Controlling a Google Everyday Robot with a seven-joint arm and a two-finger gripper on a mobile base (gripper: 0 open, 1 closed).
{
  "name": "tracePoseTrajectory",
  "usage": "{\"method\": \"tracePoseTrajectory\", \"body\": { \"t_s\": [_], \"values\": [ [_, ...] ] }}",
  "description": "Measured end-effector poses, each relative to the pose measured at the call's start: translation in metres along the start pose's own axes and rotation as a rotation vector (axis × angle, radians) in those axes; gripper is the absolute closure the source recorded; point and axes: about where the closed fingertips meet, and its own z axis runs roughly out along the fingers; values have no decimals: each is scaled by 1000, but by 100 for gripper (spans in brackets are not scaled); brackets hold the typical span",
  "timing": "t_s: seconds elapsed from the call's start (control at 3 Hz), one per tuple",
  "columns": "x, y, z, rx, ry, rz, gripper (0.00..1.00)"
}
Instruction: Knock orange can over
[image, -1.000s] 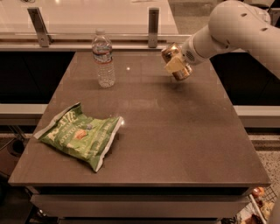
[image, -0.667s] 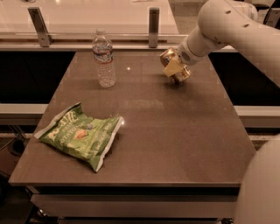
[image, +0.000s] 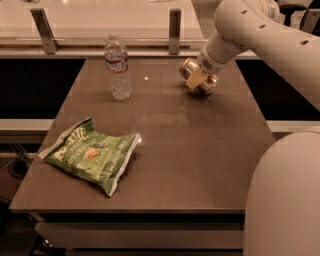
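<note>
The gripper (image: 196, 79) touches the tipped orange can (image: 209, 84) on the worktop (image: 200, 150). Its opening cannot be told. A water bottle (image: 117, 67) stands well left of it.

Shiny metal orange can (image: 208, 84) at hand (image: 195, 79), clear plastic bottle (image: 118, 67), smooth table (image: 190, 150)

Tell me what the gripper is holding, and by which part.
The orange can, by its side. The gripper lies across the side of the tilted orange can, far right on the table.
</note>
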Motion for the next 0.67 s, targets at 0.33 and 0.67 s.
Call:
{"method": "tracePoseTrajectory", "body": {
  "t_s": [0.33, 0.67],
  "values": [
    [-1, 6, 17, -41, 43, -23, 100],
    [-2, 5, 14, -41, 43, -23, 100]
  ]
}}
